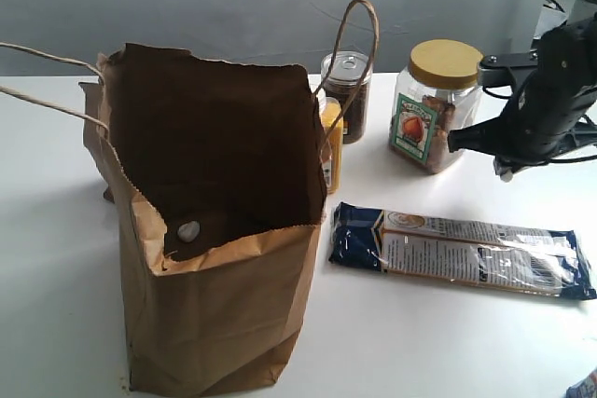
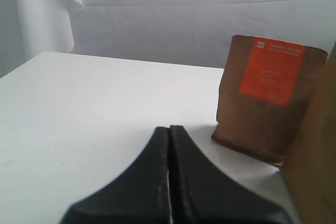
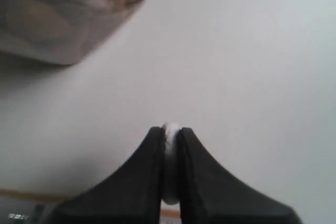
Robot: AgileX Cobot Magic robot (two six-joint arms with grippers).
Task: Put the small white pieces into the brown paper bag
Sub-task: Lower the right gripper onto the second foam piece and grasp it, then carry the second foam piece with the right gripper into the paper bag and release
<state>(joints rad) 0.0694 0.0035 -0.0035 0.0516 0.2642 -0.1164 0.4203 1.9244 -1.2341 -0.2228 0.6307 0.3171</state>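
As the exterior view takes in the white table (image 1: 56, 230), the brown paper bag (image 1: 215, 323) stands upright and gaping on the left, and look, one small white piece (image 1: 189, 230) lies inside it, down by the near wall. Behind the bag sits a dark jar (image 1: 347, 90) with a metal lid, and a yellow container (image 1: 330, 132) is tucked against the bag's side. To the right there's a clear jar (image 1: 434, 109) with a yellow lid, and a blue packet (image 1: 462, 251) lies flat in front of it. At the far right the right gripper (image 1: 454, 141) hangs just beside the clear jar. On to the left wrist view: the left gripper (image 2: 169, 140) has its jaws pressed together with nothing between them, facing a brown pouch (image 2: 265, 103) with an orange label. Now the right wrist view: the jaws are pinched on a second white piece (image 3: 170, 129), its pale top peeping out at the tips.
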